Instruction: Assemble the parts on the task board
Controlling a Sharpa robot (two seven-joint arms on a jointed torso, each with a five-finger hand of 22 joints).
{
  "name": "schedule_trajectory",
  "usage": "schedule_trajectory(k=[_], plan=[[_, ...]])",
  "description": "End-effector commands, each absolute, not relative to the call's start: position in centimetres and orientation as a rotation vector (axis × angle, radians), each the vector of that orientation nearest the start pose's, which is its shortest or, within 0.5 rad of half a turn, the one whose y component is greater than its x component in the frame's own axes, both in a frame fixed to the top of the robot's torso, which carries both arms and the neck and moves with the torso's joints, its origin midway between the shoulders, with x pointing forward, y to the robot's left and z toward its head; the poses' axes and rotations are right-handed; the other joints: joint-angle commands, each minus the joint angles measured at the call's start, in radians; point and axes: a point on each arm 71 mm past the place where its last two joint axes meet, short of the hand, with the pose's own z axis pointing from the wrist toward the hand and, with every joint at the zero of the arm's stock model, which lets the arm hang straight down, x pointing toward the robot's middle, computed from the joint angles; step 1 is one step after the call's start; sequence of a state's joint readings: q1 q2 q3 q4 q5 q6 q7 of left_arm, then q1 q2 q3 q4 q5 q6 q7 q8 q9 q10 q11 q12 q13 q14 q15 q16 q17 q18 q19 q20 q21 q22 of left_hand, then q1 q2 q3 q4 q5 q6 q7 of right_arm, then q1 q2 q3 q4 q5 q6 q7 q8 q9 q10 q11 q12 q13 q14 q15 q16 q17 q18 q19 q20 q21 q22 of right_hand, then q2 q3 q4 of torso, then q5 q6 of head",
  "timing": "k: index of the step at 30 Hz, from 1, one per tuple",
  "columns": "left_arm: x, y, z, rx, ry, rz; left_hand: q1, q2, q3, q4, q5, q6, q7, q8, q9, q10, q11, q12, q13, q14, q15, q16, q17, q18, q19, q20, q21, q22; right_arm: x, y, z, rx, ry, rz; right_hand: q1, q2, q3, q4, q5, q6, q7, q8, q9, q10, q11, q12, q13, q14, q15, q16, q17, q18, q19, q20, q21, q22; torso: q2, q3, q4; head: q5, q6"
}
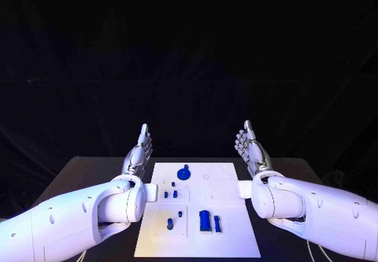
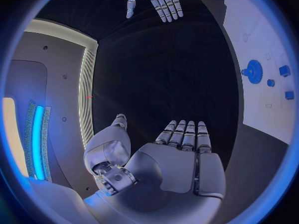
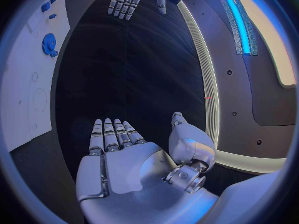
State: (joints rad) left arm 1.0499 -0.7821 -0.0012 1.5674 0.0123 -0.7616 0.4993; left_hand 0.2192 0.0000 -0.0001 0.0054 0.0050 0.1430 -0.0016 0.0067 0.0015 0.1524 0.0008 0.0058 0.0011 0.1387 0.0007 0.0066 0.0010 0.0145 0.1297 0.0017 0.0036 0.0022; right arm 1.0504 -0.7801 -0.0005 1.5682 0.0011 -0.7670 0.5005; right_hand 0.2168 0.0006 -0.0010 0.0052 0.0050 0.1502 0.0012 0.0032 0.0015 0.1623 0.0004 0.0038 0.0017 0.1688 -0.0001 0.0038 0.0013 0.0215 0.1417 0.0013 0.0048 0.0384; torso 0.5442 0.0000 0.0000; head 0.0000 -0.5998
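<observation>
Parts in blue lie scattered on the task board (image 1: 228, 240), a white rectangular plate lying flat in the middle of the black table (image 1: 87, 169), its long sides running away from the robot. I count about seven blue pieces from above. One round gear-like part (image 1: 183, 174) sits toward the far end of the board. Two small blocks (image 1: 170, 194) lie side by side near the board's middle, on the left half, with a tiny piece (image 1: 173, 184) just beyond them. Closer to the robot sit a short peg (image 1: 169, 222) and a very small piece (image 1: 179, 214) on the left half, and on the right half a larger upright block (image 1: 205, 220) with a slim bar (image 1: 217, 224) just beside it.

Two white arms flank the board, one on each side. The left hand (image 1: 139, 152) is raised beyond the board's far left corner, fingers straight and held side by side, holding nothing. The right hand (image 1: 250, 146) mirrors it beyond the far right corner, palm flat, fingers extended, also holding nothing. Neither hand touches the board or any part.

A strip of bare black table shows along the board's left and right edges and past its far end. The far right quarter of the board has no blue parts on it, and the space directly above the board is free between the two arms.
</observation>
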Motion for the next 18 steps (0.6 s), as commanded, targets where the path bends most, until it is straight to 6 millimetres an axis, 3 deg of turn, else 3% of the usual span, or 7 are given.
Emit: schedule_trajectory(k=[1,7,8,10,11,12,18], plan=[[46.18,19.24,-22.42,-1.209,1.218,-1.229,-0.070,0.000,0.000,-0.005,-0.005,-0.046,0.002,-0.007,-0.001,-0.048,-0.001,-0.006,-0.001,-0.042,-0.001,-0.007,-0.001,-0.015,-0.042,-0.002,-0.004,-0.002,46.18,-19.24,-22.42,1.209,1.218,1.229,-0.068,-0.001,0.001,-0.005,-0.005,-0.048,-0.001,-0.003,-0.001,-0.051,0.000,-0.004,-0.002,-0.054,0.000,-0.004,-0.001,-0.021,-0.044,-0.001,-0.005,-0.038,0.000,0.0000,0.0000,0.000,0.000],[46.18,19.24,-22.42,-1.209,1.218,-1.229,-0.102,0.000,0.000,-0.005,-0.005,-0.064,0.002,-0.007,-0.001,-0.070,-0.001,-0.006,-0.001,-0.062,-0.001,-0.007,-0.001,-0.015,-0.058,-0.002,-0.004,-0.002,46.18,-19.24,-22.42,1.209,1.218,1.229,-0.099,-0.001,0.001,-0.005,-0.005,-0.069,-0.001,-0.003,-0.001,-0.073,0.000,-0.004,-0.002,-0.078,0.000,-0.004,-0.001,-0.021,-0.063,-0.001,-0.005,-0.038,0.000,0.0000,0.0000,0.000,0.000],[46.18,19.24,-22.42,-1.209,1.218,-1.229,-0.106,0.000,0.000,-0.005,-0.005,-0.067,0.002,-0.007,-0.001,-0.071,-0.001,-0.006,-0.001,-0.064,-0.001,-0.007,-0.001,-0.015,-0.130,-0.002,-0.004,-0.002,46.18,-19.24,-22.42,1.209,1.218,1.229,-0.116,-0.001,0.001,-0.005,-0.005,-0.150,-0.001,-0.003,-0.001,-0.087,0.000,-0.004,-0.002,-0.091,0.000,-0.004,-0.001,-0.021,-0.142,-0.001,-0.005,-0.038,0.000,0.0000,0.0000,0.000,0.000],[46.18,19.24,-22.42,-1.209,1.218,-1.229,-0.114,0.000,0.000,-0.005,-0.005,-0.072,0.002,-0.007,-0.001,-0.079,-0.001,-0.006,-0.001,-0.139,-0.001,-0.007,-0.001,-0.015,-0.130,-0.002,-0.004,-0.002,46.18,-19.24,-22.42,1.209,1.218,1.229,-0.217,-0.001,0.001,-0.005,-0.005,-0.150,-0.001,-0.003,-0.001,-0.162,0.000,-0.004,-0.002,-0.169,0.000,-0.004,-0.001,-0.021,-0.142,-0.001,-0.005,-0.038,0.000,0.0000,0.0000,0.000,0.000],[46.18,19.24,-22.42,-1.209,1.218,-1.229,-0.119,0.000,0.000,-0.005,-0.005,-0.143,0.002,-0.007,-0.001,-0.079,-0.001,-0.006,-0.001,-0.139,-0.001,-0.007,-0.001,-0.015,-0.130,-0.002,-0.004,-0.002,46.18,-19.24,-22.42,1.209,1.218,1.229,-0.217,-0.001,0.001,-0.005,-0.005,-0.150,-0.001,-0.003,-0.001,-0.162,0.000,-0.004,-0.002,-0.169,0.000,-0.004,-0.001,-0.021,-0.142,-0.001,-0.005,-0.038,0.000,0.0000,0.0000,0.000,0.000],[46.18,19.24,-22.42,-1.209,1.218,-1.229,-0.120,0.000,0.000,-0.005,-0.005,-0.143,0.002,-0.007,-0.001,-0.152,-0.001,-0.006,-0.001,-0.139,-0.001,-0.007,-0.001,-0.015,-0.130,-0.002,-0.004,-0.002,46.18,-19.24,-22.42,1.209,1.218,1.229,-0.217,-0.001,0.001,-0.005,-0.005,-0.150,-0.001,-0.003,-0.001,-0.162,0.000,-0.004,-0.002,-0.169,0.000,-0.004,-0.001,-0.021,-0.142,-0.001,-0.005,-0.038,0.000,0.0000,0.0000,0.000,0.000],[46.18,19.24,-22.42,-1.209,1.218,-1.229,-0.219,0.000,0.000,-0.005,-0.005,-0.143,0.002,-0.007,-0.001,-0.152,-0.001,-0.006,-0.001,-0.139,-0.001,-0.007,-0.001,-0.015,-0.130,-0.002,-0.004,-0.002,46.18,-19.24,-22.42,1.209,1.218,1.229,-0.217,-0.001,0.001,-0.005,-0.005,-0.150,-0.001,-0.003,-0.001,-0.162,0.000,-0.004,-0.002,-0.169,0.000,-0.004,-0.001,-0.021,-0.142,-0.001,-0.005,-0.038,0.000,0.0000,0.0000,0.000,0.000]])
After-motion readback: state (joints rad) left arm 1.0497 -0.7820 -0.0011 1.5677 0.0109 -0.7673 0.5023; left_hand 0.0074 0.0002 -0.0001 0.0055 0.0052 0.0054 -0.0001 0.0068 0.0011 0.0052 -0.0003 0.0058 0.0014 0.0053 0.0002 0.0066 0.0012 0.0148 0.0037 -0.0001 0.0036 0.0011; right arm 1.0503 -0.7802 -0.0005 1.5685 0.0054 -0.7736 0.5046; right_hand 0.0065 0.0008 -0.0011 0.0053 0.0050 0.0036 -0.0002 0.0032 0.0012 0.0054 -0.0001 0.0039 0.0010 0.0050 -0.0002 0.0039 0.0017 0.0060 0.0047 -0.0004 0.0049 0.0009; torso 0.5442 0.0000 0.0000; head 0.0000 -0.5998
